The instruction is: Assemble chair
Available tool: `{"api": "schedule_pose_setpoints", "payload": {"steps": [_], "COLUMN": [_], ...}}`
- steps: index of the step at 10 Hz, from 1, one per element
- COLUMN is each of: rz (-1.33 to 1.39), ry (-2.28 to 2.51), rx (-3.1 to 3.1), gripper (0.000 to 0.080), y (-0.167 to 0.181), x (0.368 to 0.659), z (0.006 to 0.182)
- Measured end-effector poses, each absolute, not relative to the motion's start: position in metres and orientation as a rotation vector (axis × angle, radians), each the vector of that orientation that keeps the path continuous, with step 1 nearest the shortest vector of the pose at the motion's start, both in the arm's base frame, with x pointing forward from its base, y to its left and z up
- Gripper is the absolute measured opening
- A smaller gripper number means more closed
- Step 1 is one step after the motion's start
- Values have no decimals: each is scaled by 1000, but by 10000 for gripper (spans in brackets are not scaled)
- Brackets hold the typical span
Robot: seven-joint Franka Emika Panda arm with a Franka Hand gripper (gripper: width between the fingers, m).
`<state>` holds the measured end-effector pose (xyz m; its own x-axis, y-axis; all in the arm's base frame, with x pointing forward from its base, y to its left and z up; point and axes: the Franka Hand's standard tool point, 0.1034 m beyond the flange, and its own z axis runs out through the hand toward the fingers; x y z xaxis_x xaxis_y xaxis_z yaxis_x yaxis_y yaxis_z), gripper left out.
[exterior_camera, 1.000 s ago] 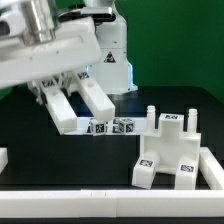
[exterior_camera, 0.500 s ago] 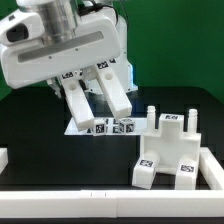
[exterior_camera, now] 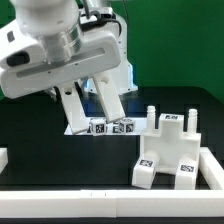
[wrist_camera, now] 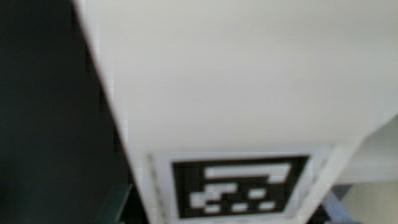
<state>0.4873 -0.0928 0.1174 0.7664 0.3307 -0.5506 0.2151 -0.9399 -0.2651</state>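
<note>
A white chair piece (wrist_camera: 231, 100) with a black-and-white tag (wrist_camera: 235, 188) fills the wrist view, and my gripper (wrist_camera: 231, 215) is shut on it, a jaw on each side of the tagged end. In the exterior view my gripper (exterior_camera: 97, 120) hangs low over the table's middle, with two white bars (exterior_camera: 110, 100) slanting down from the hand. I cannot tell the fingers from the held piece there. At the exterior view's right, apart from the gripper, stands a chunky white chair assembly (exterior_camera: 170, 145) with tags and upright pegs (exterior_camera: 150, 115).
The marker board (exterior_camera: 110, 127) lies on the black table just behind the gripper's tips. Low white border rails run along the front (exterior_camera: 100, 203), the right (exterior_camera: 214, 165) and the left edge (exterior_camera: 3, 158). The arm's base (exterior_camera: 112, 60) stands behind.
The hand has swung from the exterior view's upper left toward the middle and turned more upright, bringing the white bars rightward. The chair assembly and the marker board have not moved.
</note>
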Motion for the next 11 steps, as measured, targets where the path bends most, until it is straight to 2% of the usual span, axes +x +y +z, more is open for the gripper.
{"api": "schedule_pose_setpoints", "payload": {"steps": [3, 5, 6, 7, 11], "rz": [1157, 1467, 1505, 1503, 1505], "ry": [-510, -656, -766, -826, -848], "rx": [-2620, -2561, -2487, -2423, -2428], "gripper": [287, 287, 287, 287, 287], "y": [-73, -100, -111, -122, -113], "x": [483, 484, 493, 494, 496], "z": [113, 110, 92, 84, 80]}}
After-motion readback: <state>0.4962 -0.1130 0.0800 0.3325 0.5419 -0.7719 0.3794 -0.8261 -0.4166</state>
